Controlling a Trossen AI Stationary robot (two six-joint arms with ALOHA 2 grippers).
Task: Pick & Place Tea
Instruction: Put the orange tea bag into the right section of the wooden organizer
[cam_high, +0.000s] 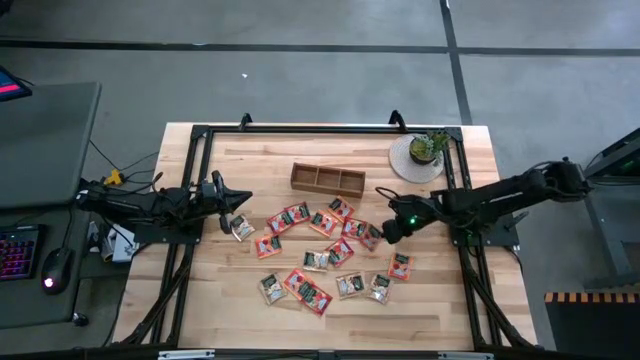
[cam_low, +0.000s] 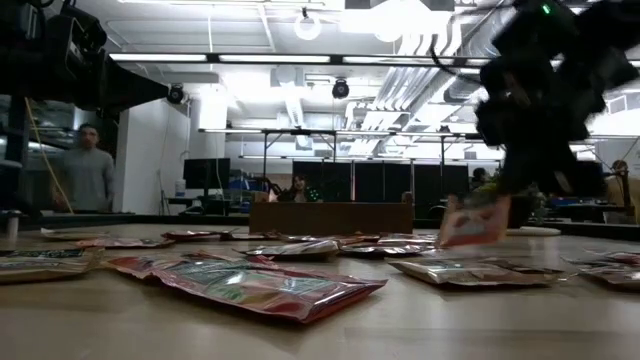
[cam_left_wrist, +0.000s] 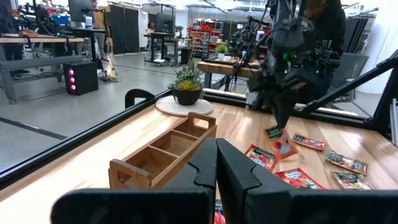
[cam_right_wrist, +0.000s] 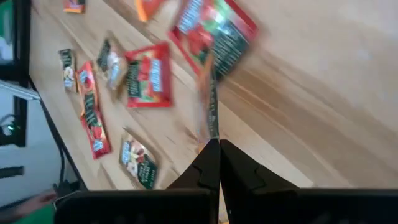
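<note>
Near twenty tea bags (cam_high: 318, 261) lie around. The right gripper (cam_high: 388, 231) pinches one red tea bag (cam_low: 472, 222), lifted; the left gripper (cam_high: 233, 205), at nine o'clock, is pressed together.

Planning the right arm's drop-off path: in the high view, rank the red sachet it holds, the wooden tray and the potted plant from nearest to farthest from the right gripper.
1. Red sachet: pinched in the right gripper.
2. Wooden tray: toward the table's far edge, on the left arm's side of the gripper.
3. Potted plant: far corner on the right arm's side. Tray and plant are nearly too close to call.

About eighteen tea sachets (cam_high: 318, 260), one wooden tray (cam_high: 328, 179) with three compartments, one potted plant (cam_high: 424, 148), two arms.
</note>
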